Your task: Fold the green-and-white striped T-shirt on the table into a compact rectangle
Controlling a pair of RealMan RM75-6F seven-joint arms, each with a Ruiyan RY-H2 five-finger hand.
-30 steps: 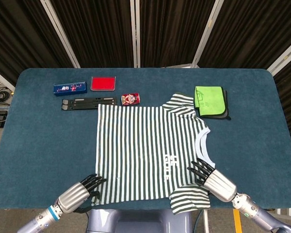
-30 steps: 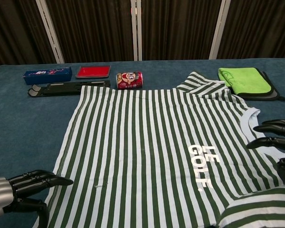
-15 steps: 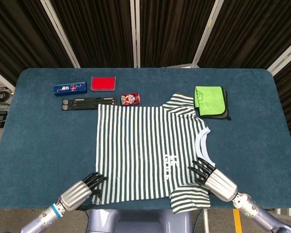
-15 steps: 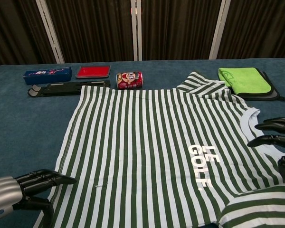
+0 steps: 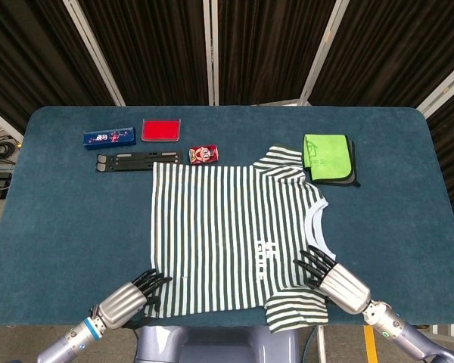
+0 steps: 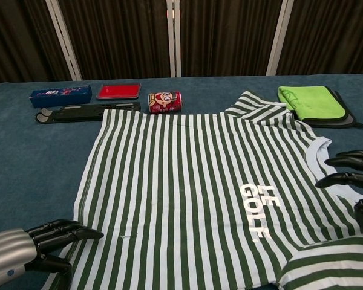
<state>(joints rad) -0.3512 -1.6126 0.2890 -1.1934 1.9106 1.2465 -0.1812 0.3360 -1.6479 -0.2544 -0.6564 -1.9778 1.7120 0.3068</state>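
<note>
A green-and-white striped cotton T-shirt [image 5: 231,231] lies spread flat on the dark blue cloth-covered desk [image 5: 60,204], its hem toward the robot's left side and its white-ribbed neck opening toward the right. White lettering shows on the chest, and one sleeve lies at the near edge, the other at the far side beside the folded cloths.

The left hand [image 5: 127,301] sits low at the near left corner of the shirt. Its black fingers [image 6: 63,232] are spread apart and extended, the tips reaching over the corner of the hem; the thumb lies lower, by the shirt's edge. Whether any cloth is caught between them cannot be told.

The right hand [image 5: 329,278] rests at the near right, by the collar and the near sleeve. Its fingers [image 6: 345,179] are parted and gently curved, tips over the striped fabric just beside the neck opening, with nothing visibly gripped.

Along the far side of the desk lie a blue rectangular box [image 5: 110,138], a flat red case [image 5: 160,130], a black folding stand [image 5: 138,160], a red drink can on its side [image 5: 203,154], touching or just beside the shirt's far edge, and a bright green folded cloth on a dark one [image 5: 327,157].
</note>
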